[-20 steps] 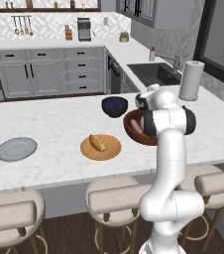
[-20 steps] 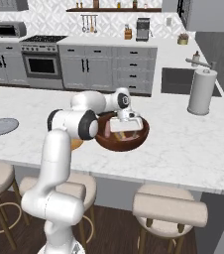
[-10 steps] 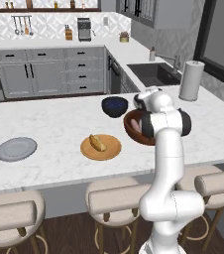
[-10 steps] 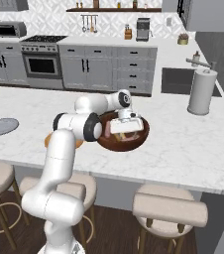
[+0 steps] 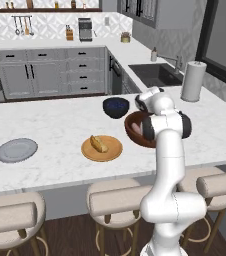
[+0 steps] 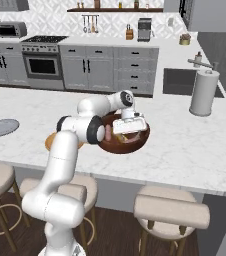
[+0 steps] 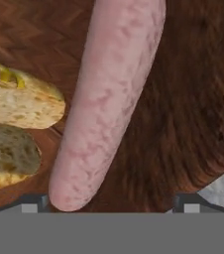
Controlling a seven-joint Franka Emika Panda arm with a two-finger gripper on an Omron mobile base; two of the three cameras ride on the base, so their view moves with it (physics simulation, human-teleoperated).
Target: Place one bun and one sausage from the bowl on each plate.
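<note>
Arm links [image 5: 168, 165]: glossy white, smooth rounded tubular segments, thicker toward the pedestal.
Joints [image 5: 184, 126]: dark grey to black round caps and bands were set between the white links, above the pedestal.
Pedestal [image 6: 55, 210]: a bulbous white housing, widest section of the body.
Hand housing [image 6: 129, 123]: a white blocky body, at the far end of the arm from the pedestal.
Finger tips [image 7: 35, 202]: small, dark grey, square-edged.
Cables, screws, markings: could not be told.

No readable text, label or number anywhere.
</note>
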